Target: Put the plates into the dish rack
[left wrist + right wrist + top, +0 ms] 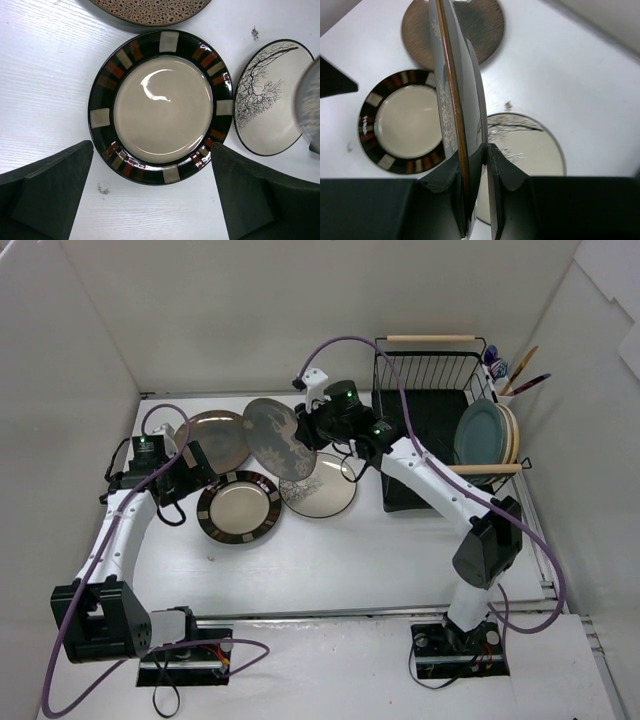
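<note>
My right gripper (318, 435) is shut on the rim of a dark grey floral plate (275, 435), holding it on edge above the table, left of the dish rack (420, 420). In the right wrist view the grey plate (450, 90) runs up from between the closed fingers (506, 175). A teal plate (482, 430) and a cream one behind it stand in the rack. My left gripper (185, 480) is open well above the table, short of the dark-rimmed beige plate (238, 505). In its wrist view that plate (162, 107) lies flat just beyond the spread fingers (50, 195).
A brown speckled plate (215, 435) lies flat at the back left. A cream plate with a tree motif (325, 485) lies under the held plate. A utensil cup (510, 380) hangs on the rack's right side. White walls enclose the table.
</note>
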